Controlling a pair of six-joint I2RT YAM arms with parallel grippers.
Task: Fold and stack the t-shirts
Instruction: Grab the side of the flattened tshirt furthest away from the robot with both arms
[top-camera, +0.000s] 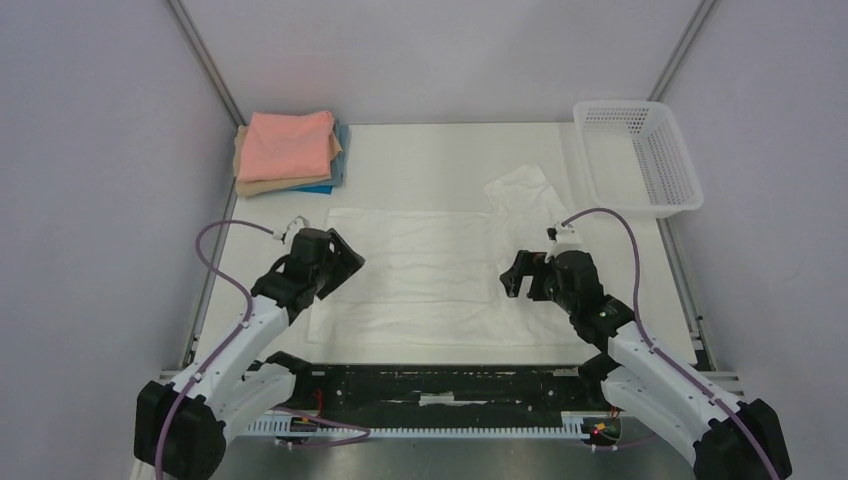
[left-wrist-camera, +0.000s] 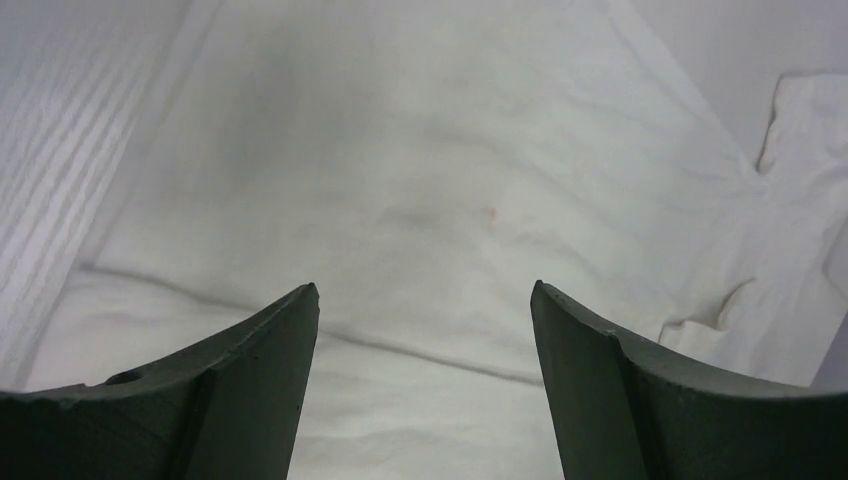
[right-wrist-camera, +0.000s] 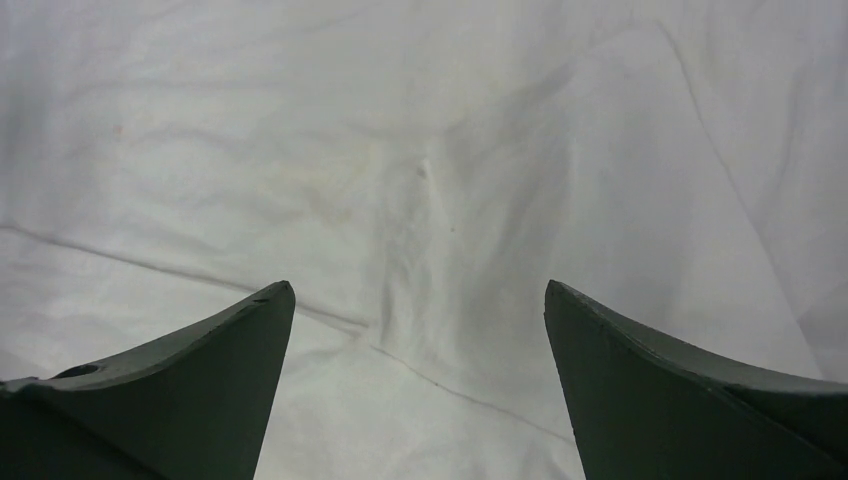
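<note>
A plain white t-shirt (top-camera: 425, 275) lies spread flat in the middle of the table, one sleeve (top-camera: 525, 190) sticking out at its far right. It fills the left wrist view (left-wrist-camera: 420, 200) and the right wrist view (right-wrist-camera: 420, 180). My left gripper (top-camera: 345, 262) hovers open over the shirt's left edge, jaws wide apart and empty (left-wrist-camera: 425, 300). My right gripper (top-camera: 512, 275) hovers open over the shirt's right part, also empty (right-wrist-camera: 420, 295). A folded stack with a salmon-pink shirt (top-camera: 288, 142) on top of tan and blue ones sits at the far left.
A white plastic mesh basket (top-camera: 635, 155) stands at the far right corner. Grey walls and metal frame posts enclose the table on three sides. A black rail (top-camera: 440, 385) runs along the near edge between the arm bases.
</note>
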